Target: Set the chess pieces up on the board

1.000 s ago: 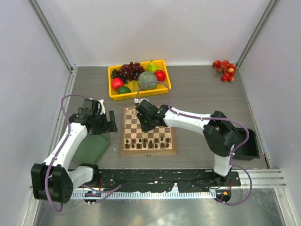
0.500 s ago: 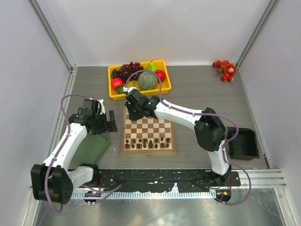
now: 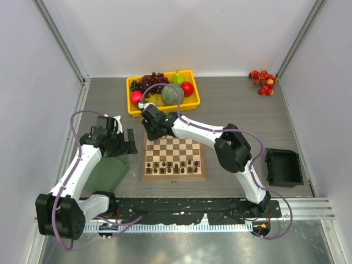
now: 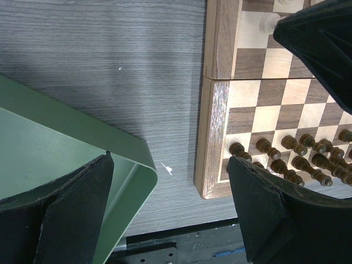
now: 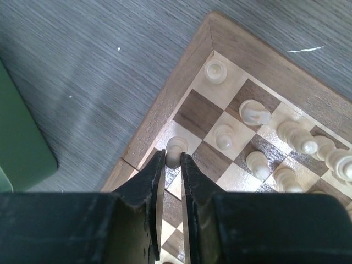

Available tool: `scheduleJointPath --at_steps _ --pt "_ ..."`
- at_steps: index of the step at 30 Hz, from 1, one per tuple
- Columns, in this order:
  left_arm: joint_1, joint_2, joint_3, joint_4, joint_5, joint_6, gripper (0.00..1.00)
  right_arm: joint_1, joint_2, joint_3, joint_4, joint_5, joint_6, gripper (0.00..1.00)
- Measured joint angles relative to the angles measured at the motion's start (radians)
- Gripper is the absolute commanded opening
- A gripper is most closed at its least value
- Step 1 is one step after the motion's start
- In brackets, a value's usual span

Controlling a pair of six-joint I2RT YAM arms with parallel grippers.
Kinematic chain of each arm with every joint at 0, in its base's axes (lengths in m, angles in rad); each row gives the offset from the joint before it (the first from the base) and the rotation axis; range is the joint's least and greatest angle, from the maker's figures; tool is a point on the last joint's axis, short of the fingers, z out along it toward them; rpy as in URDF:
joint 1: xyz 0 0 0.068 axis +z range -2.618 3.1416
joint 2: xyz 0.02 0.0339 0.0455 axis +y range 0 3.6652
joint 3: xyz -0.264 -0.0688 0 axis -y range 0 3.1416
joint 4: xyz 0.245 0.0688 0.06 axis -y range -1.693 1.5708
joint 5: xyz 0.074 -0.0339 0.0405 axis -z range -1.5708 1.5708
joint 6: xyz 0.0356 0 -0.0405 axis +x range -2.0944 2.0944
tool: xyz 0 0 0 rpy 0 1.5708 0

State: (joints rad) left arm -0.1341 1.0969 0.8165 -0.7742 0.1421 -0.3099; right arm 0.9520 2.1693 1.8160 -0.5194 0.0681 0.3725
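Grey wood-grain covers the table (image 3: pixel 231 110), shut in by plain white walls (image 3: pixel 192 33). At the left lies a green tray (image 3: pixel 107 173). The board (image 3: pixel 173 177) sits in the middle near the arms, tan and dark brown checks inside a brown rim. A yellow tray (image 3: pixel 191 102) of fruit stands behind it, a black bin (image 3: pixel 283 168) lies at the right, and red fruits (image 3: pixel 262 81) sit in the far right corner.

Dark pieces (image 3: pixel 173 165) stand in 2 rows along the board's near side. Pale pieces (image 5: pixel 253 113) cluster at its far left corner.

The left gripper (image 4: pixel 170 159) hovers over the tray's edge just beside the board, jaws spread wide and holding nothing. The right arm stretches across to the far left corner, where the right gripper (image 5: pixel 171 159) is pinched narrowly on a pale pawn (image 5: pixel 176 147) held just above a light edge square.
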Motion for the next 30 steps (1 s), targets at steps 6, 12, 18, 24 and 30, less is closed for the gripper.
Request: scheduleJointPath --at_steps 6,12,18,24,30 --pt "0.0 0.0 0.0 0.0 0.001 0.0 0.92 -0.006 0.05 0.039 -0.007 0.005 -0.004 0.2" --pt "0.0 0.0 0.0 0.0 0.001 0.0 0.92 -0.019 0.067 0.058 -0.01 0.009 -0.004 0.21" --pt "0.0 0.0 0.0 0.0 0.001 0.0 0.92 -0.028 0.087 0.083 -0.013 0.007 -0.004 0.22" --pt "0.0 0.0 0.0 0.0 0.001 0.0 0.92 -0.033 0.093 0.09 -0.014 0.005 -0.005 0.25" --pt "0.0 0.0 0.0 0.0 0.001 0.0 0.92 -0.033 0.093 0.09 -0.02 0.001 -0.006 0.35"
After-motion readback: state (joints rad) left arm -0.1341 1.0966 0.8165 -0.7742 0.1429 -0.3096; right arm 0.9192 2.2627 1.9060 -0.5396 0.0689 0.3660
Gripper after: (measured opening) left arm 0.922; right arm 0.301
